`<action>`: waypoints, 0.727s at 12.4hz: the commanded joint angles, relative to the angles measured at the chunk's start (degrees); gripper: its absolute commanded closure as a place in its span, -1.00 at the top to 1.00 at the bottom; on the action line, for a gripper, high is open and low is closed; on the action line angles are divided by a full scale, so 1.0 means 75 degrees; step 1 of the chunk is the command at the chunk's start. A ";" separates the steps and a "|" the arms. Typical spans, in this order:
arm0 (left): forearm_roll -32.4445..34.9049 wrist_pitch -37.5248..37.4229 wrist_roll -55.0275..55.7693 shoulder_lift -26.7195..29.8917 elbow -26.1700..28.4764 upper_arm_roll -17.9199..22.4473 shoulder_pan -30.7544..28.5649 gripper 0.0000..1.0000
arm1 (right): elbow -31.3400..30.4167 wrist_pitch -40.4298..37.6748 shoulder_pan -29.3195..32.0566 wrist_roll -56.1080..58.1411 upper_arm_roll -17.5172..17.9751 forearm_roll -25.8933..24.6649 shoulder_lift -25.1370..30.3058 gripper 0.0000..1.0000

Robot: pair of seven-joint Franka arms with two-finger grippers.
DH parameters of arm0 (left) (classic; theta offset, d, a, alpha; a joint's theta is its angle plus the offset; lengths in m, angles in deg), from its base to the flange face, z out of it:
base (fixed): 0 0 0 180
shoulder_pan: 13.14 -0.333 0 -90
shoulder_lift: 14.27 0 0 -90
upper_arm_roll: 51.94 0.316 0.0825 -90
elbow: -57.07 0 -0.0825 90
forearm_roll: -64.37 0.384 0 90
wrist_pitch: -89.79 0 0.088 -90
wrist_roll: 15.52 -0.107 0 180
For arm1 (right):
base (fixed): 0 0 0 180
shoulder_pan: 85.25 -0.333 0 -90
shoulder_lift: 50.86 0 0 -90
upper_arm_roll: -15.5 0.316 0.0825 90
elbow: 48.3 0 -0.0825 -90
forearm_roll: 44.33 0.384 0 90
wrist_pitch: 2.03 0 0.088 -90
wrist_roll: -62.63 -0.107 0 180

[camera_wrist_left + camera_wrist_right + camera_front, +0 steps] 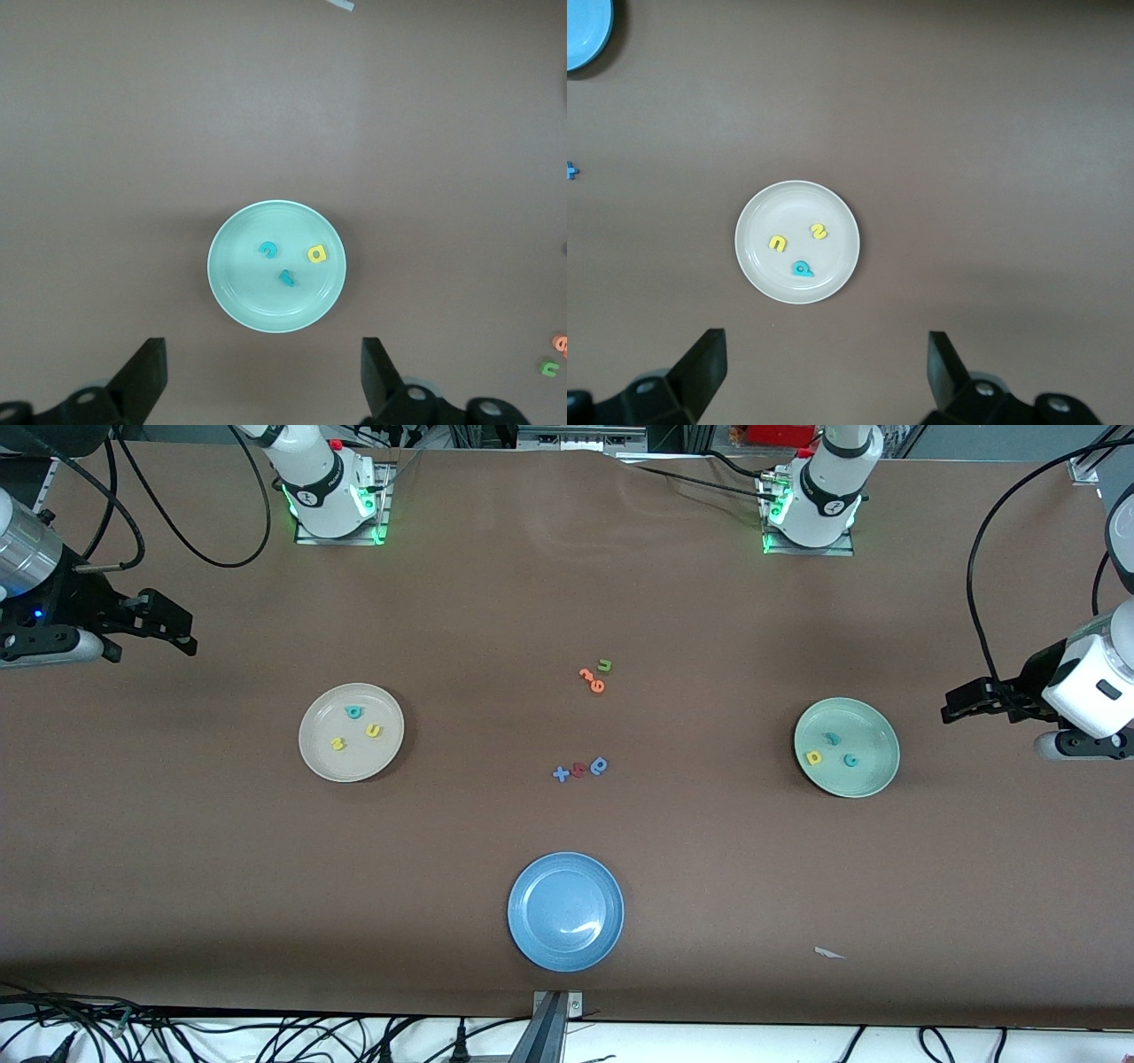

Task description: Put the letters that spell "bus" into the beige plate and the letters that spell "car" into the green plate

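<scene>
The beige plate [354,766] lies toward the right arm's end of the table and holds a teal "b" [354,711], a yellow "u" [374,731] and a yellow "s" [337,744]. The green plate [873,731] lies toward the left arm's end with a teal "r" [831,738], a yellow "a" [813,757] and a teal "c" [850,760] in it. My right gripper [182,631] hangs open and empty over bare table beside the beige plate [833,257]. My left gripper [952,710] hangs open and empty over bare table beside the green plate [257,301].
An empty blue plate [565,911] sits mid-table near the front camera. Loose letters lie at the centre: orange ones with a green "u" [595,676], and blue and red ones [580,769] nearer the camera. A white paper scrap [828,953] lies near the front edge.
</scene>
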 commanded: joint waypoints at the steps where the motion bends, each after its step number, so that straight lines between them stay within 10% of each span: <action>1: -0.0164 0.0039 -0.0146 0.0197 0.0041 0.0195 0.0156 0.98 | 0.0239 -0.0133 0.0086 0.0034 0.0076 -0.0072 -0.0129 1.00; 9: -0.0140 0.0015 -0.0064 0.0138 0.0018 0.0148 0.0167 0.99 | 0.0228 -0.0250 0.0227 -0.1337 0.0252 -0.0131 -0.0129 1.00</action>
